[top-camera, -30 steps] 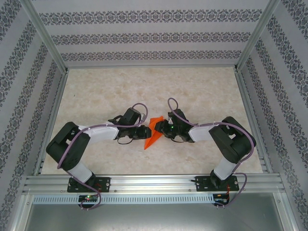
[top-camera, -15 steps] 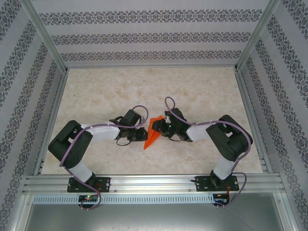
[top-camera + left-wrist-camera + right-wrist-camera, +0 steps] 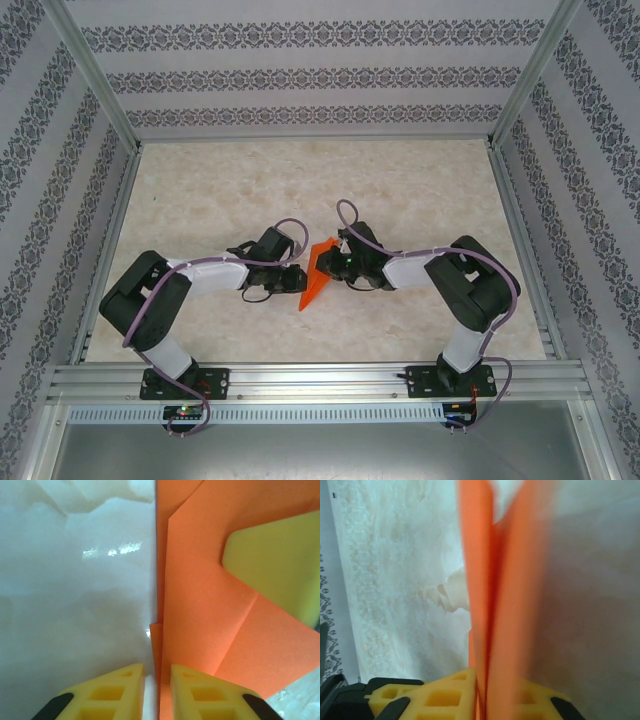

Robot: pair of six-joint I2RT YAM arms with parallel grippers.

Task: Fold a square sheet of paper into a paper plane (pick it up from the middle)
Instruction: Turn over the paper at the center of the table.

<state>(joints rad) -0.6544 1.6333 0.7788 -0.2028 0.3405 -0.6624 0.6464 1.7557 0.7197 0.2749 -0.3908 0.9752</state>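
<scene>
Ok, right gripper point(image 3: 487, 677) first. Its yellow fingers point(image 3: 445, 695) are squeezed against both sides of the paper plane point(image 3: 480, 580) with no gap on either side, so that one has the paper pinched. The orange layers run straight up out of the jaws, edge-on to the wrist camera and pretty blurry, so I can't read any folds there.

The left gripper point(image 3: 156, 670) is trickier. Its two yellow fingers point(image 3: 200, 695) are nearly together, and an edge of the paper plane point(image 3: 210, 620) sits in the narrow slot between them. It's tight against one finger, but there's a thin pale sliver beside the other. Honestly can't tell if it's really clamping or just sitting around the edge. This wrist view also gives you overlapping flaps and a diagonal crease. One of the right gripper's yellow pads point(image 3: 272, 565) shows past the paper's edge further up.

From above, the left gripper point(image 3: 300, 278) and right gripper point(image 3: 334, 265) meet nose to nose around the middle of the marble-look table point(image 3: 300, 180), with the paper plane point(image 3: 315, 278) between them. It reads as a narrow orange wedge, sharp tip toward the near edge and wide end toward the back wall. Both arms are bent low over the table, with purple cables point(image 3: 215, 262) looping along them. Patterned wallpaper panels point(image 3: 320, 75) box the table in on three sides.
</scene>
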